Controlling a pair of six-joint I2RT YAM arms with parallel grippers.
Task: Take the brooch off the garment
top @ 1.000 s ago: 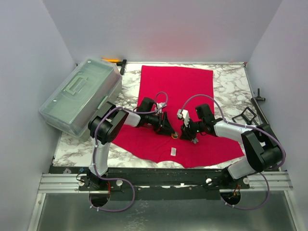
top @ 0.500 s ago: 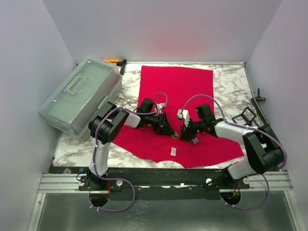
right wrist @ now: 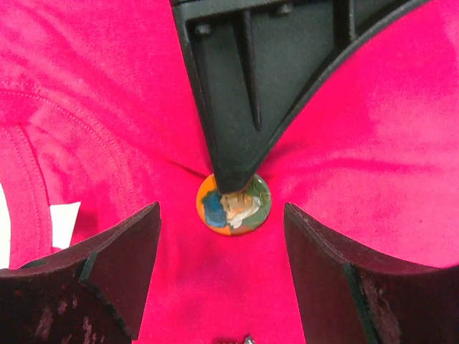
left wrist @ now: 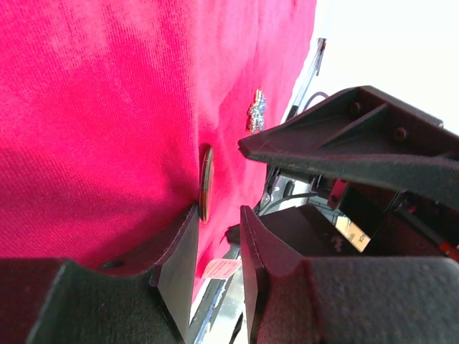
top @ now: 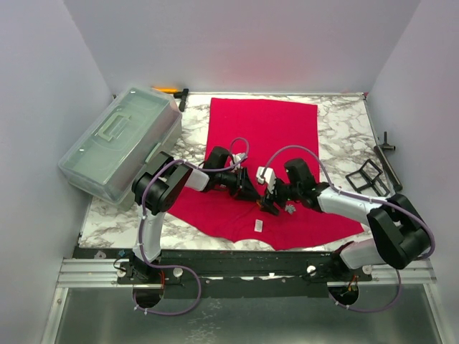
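The bright red garment (top: pixel 265 129) lies flat on the marble table, its white neck label (top: pixel 258 226) near the front edge. A round badge-like brooch (right wrist: pixel 244 213), orange, blue and green, is pinned to it; it shows edge-on in the left wrist view (left wrist: pixel 206 183). A small sparkly brooch (left wrist: pixel 257 111) sits just beyond, by the right gripper (top: pixel 290 208). My left gripper (top: pixel 251 192) rests on the cloth, jaws a narrow gap apart with nothing between, one finger (right wrist: pixel 237 107) tip on the badge's upper edge. My right gripper (right wrist: pixel 221 209) is open wide, straddling the badge.
A clear plastic lidded box (top: pixel 118 143) stands at the left of the table (top: pixel 337 122). A black wire frame (top: pixel 366 172) lies at the right edge. An orange-handled tool (top: pixel 168 90) lies at the back. The two grippers are close, tip to tip.
My right gripper has moved left towards the left gripper and now stands over the round badge. The left gripper has stayed on the cloth.
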